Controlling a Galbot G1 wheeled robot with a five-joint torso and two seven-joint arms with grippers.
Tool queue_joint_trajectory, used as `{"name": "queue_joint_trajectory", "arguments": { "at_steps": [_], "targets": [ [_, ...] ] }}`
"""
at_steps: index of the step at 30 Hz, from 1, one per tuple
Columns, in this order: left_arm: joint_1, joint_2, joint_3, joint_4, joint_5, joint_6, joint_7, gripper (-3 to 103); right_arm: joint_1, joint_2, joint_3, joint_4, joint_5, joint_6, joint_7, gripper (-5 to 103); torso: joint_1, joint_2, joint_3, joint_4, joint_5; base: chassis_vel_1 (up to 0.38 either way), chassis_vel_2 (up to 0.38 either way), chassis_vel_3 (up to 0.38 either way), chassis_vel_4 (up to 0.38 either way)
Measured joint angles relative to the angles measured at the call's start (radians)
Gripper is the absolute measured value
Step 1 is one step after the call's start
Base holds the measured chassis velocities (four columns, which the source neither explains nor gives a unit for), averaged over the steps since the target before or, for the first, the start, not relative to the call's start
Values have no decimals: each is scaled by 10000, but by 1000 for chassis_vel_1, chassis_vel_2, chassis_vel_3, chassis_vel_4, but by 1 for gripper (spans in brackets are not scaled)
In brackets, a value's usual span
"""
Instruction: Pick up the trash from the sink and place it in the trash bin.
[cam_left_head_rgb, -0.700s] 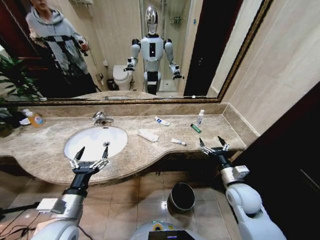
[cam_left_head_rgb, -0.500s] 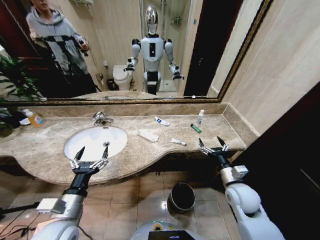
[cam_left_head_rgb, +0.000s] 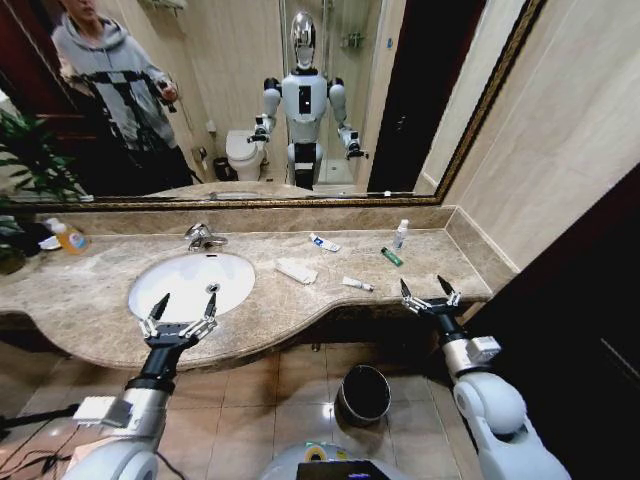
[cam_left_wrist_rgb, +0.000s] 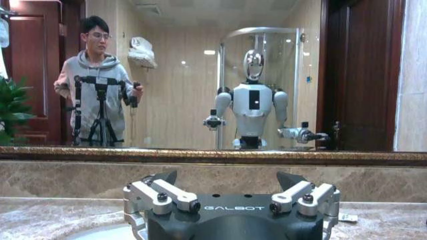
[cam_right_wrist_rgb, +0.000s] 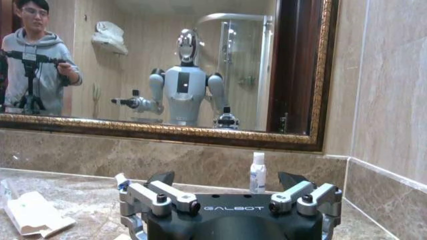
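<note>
While the trash (cam_left_head_rgb: 297, 270) lies scattered on the counter (cam_left_head_rgb: 90, 300) beside the sink (cam_left_head_rgb: 192, 283), both the left gripper (cam_left_head_rgb: 181, 310) and right gripper (cam_left_head_rgb: 428, 291) hover spread at its front edge, with the floor-standing trash bin (cam_left_head_rgb: 364, 394) below and between them, partly cut off by the counter.

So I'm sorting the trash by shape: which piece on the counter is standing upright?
The small clear bottle with the white cap, by the back wall. The green tube, white-and-blue tubes and flat white packet all lie flat.
</note>
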Motion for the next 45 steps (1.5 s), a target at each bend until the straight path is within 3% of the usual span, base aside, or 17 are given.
{"name": "queue_joint_trajectory", "arguments": {
  "at_steps": [28, 34, 45],
  "targets": [
    [0, 0, 0, 0, 0, 0, 0, 100, 57, 322, -260, -24, -368, 170, 25, 100, 0, 0, 0, 0, 1, 0, 0, 0, 0],
    [0, 0, 0, 0, 0, 0, 0, 100, 977, -268, -413, -940, -221, -161, 1, 100, 0, 0, 0, 0, 1, 0, 0, 0, 0],
    [0, 0, 0, 0, 0, 0, 0, 100, 4160, -1391, -961, -4132, 624, -843, -21, 100, 1, -1, 2, 0, 2, 0, 0, 0, 0]
  ]
}}
